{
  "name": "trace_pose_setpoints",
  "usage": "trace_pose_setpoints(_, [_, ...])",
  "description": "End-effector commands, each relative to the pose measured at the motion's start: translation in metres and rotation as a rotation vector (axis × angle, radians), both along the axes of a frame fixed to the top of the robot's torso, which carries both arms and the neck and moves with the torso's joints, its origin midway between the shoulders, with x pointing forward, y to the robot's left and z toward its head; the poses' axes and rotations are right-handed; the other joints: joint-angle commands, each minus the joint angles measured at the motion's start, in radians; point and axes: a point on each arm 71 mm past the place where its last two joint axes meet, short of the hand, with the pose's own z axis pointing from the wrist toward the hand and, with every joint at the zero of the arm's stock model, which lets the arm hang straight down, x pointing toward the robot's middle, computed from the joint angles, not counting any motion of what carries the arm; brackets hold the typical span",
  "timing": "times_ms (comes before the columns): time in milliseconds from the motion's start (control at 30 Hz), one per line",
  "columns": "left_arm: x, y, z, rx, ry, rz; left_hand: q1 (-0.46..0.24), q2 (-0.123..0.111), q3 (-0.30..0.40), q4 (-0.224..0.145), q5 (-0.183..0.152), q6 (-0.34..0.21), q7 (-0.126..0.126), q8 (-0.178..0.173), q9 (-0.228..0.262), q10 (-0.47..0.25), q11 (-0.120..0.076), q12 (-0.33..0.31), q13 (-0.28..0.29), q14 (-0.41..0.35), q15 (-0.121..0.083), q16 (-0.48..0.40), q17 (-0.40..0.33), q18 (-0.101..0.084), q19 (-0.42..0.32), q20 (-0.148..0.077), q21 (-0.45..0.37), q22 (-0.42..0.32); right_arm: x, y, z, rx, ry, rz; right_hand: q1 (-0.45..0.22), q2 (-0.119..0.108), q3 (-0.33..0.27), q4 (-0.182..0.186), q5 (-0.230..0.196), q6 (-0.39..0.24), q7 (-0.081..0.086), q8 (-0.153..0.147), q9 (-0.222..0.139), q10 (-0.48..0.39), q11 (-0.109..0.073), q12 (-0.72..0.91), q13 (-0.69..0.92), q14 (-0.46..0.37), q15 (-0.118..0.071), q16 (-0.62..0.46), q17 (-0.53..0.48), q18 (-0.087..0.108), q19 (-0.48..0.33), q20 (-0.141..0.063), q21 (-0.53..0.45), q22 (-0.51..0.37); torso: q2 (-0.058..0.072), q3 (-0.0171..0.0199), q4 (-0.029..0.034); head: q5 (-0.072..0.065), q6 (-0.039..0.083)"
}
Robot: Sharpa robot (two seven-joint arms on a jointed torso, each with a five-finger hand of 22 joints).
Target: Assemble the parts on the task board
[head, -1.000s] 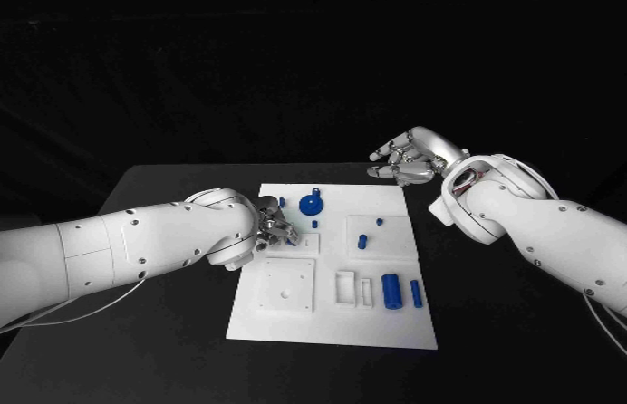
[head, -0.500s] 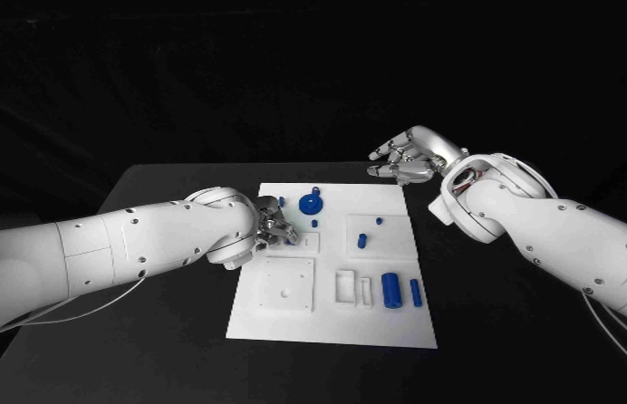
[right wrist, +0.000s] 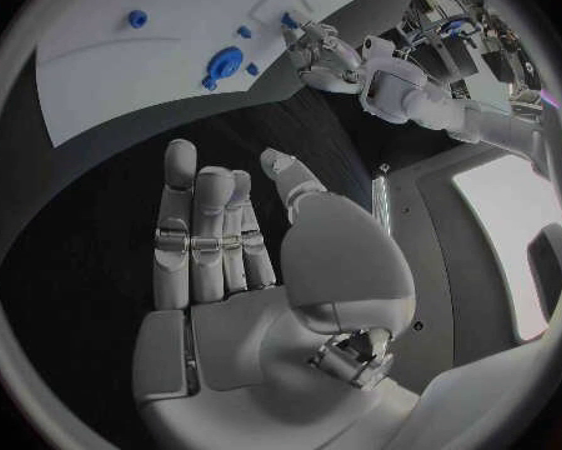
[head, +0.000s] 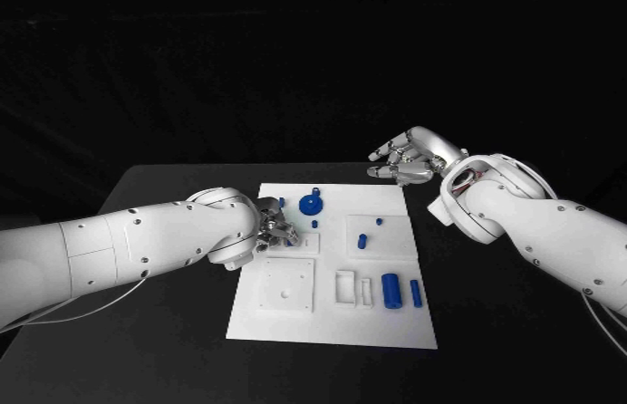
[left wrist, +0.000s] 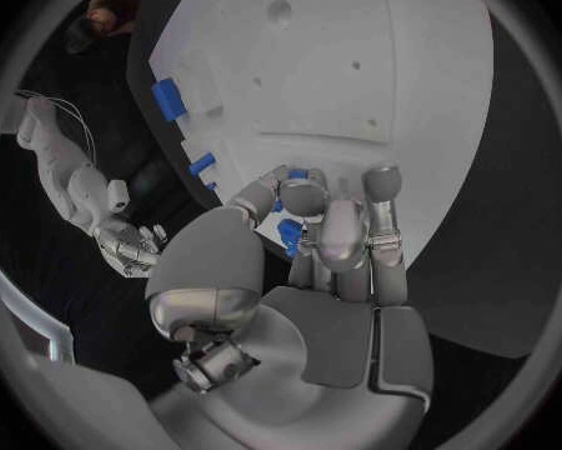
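The left silver many-fingered hand [head: 272, 229] rests at the left edge of the white rectangular task board [head: 298, 321], near its far half, with its fingers curled down together onto the plate. The left wrist view shows what the head view hides: a small blue part [left wrist: 289, 234] sits between the fingertips [left wrist: 304, 196], and a second bit of blue [left wrist: 299, 174] shows just past them, but I cannot tell if the hand truly pinches the part or only touches it. The right silver many-fingered hand [head: 409, 158] hangs above the black table [head: 157, 196] beyond the far right corner of the board, well apart from it; in the right wrist view its fingers [right wrist: 196, 232] are stretched out and slightly spread, and the palm holds nothing. On the board, a round blue disc part with a stem [head: 311, 204] stands near the far edge, just beside the left hand. A small blue peg [head: 364, 239] and a smaller blue stud [head: 379, 219] are in the square field at the right side. Nearer the robot, a thick blue cylinder [head: 390, 290] and a thinner blue cylinder [head: 416, 293] lie side by side near the right edge, beside empty rectangular slots [head: 345, 286]. A raised white square plate [head: 284, 285] lies at the near left part. No writing can be read on any thing.
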Motion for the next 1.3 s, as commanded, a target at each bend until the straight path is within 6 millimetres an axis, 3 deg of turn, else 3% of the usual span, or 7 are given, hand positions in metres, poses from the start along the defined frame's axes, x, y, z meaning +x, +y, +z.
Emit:
trace_pose_setpoints(33, [-0.0017,-0.0011,-0.0057,0.021,0.027,-0.009,0.015,0.028,0.000,0.006,-0.012,0.171,-0.116,0.003,0.074,0.043,-0.004,-0.001,-0.003,0.000,0.004,0.001,0.000,0.009,-0.002,0.007,0.003,0.032,-0.0004,0.0015,0.0002,-0.006,-0.006,0.011,-0.005,-0.002,0.004,-0.002,0.007,-0.003,0.000,-0.005,-0.001,-0.005,-0.001,0.000,-0.001,-0.005,0.002,0.002,-0.001,0.004,0.002,0.004,-0.004,0.001,0.001,0.0002,-0.0004,0.000,0.001])
trace_pose_setpoints(1300, [0.0060,-0.0007,-0.0047,0.031,0.064,-0.012,0.026,0.040,0.004,-0.007,-0.017,0.159,-0.113,0.016,0.070,0.042,-0.003,-0.005,-0.005,-0.003,0.006,-0.003,-0.007,0.007,-0.008,0.007,-0.008,0.030,0.0009,0.0014,-0.0056,-0.013,0.014,0.011,-0.010,-0.004,0.015,-0.008,0.018,-0.002,0.000,-0.005,-0.001,-0.006,-0.001,0.000,-0.001,-0.006,0.001,0.002,-0.001,0.004,0.002,0.004,-0.005,0.005,0.000,-0.0001,-0.0008,-0.007,-0.001])
